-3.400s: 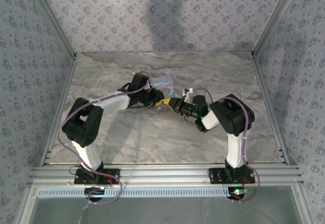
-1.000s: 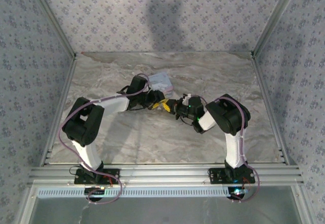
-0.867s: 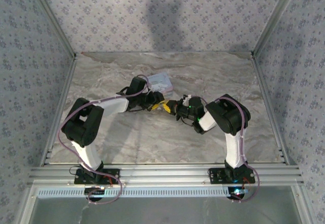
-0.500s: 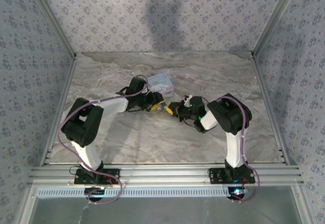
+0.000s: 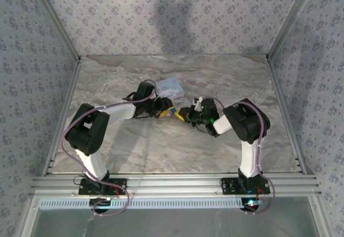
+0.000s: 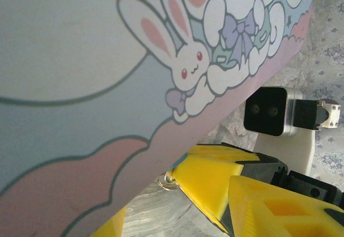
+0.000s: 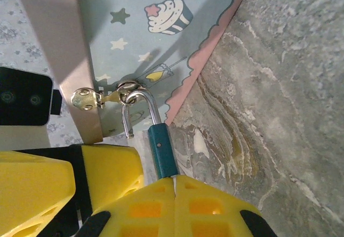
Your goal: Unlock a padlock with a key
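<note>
R tool [image 7: 174, 186] clenches padlock [image 7: 161, 151] hooked to clasp [image 7: 86, 98] on tin [image 7: 140, 38], which L tool [image 5: 165, 108] seemingly grips to steady it.

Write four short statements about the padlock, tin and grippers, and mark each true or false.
1. The right gripper is shut on the padlock. True.
2. The padlock lies loose on the table. False: it is gripped, and its shackle hooks a ring on the tin.
3. The tin's picture includes a white bunny. True.
4. The grippers sit at opposite table edges. False: the left gripper meets the right one mid-table, beside the tin.
</note>
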Controlling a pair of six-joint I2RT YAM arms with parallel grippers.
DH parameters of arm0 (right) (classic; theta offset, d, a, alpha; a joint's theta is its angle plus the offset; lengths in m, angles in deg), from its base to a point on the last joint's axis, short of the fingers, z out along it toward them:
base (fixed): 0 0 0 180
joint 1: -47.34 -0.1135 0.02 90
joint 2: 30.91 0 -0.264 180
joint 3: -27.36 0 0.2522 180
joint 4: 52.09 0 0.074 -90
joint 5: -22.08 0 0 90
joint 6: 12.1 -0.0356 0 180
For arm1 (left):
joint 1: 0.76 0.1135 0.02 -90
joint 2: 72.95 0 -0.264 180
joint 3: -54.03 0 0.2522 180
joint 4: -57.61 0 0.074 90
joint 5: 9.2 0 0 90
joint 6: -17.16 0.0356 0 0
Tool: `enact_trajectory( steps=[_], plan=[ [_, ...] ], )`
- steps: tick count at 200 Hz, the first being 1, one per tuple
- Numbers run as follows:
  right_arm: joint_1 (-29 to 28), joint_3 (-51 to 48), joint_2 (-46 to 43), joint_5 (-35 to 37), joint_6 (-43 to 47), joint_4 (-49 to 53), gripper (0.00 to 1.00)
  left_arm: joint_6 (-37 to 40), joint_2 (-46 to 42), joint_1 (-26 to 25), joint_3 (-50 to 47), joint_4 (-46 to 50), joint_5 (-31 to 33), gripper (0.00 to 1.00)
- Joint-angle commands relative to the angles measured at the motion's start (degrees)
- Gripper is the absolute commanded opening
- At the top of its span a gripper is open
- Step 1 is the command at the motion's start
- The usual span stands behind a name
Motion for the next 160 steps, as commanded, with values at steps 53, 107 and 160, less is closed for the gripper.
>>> enact_trajectory(
  steps=[53,107,160],
  plan=[
    [-0.26,5.69,-9.14,2.59,25.71,28.84,0.00,1.89,0.84,2.53,2.09,0.88,-0.38,0.39],
    [-3.60,9.51,-11.41,10.07,40.05,42.39,0.00,2.41,-0.17,2.67,1.57,0.83,-0.64,0.39],
    [-6.16,10.27,-12.16,16.06,46.83,45.07,0.00,4.32,-4.89,2.97,1.16,3.60,0.08,0.45]
  ],
)
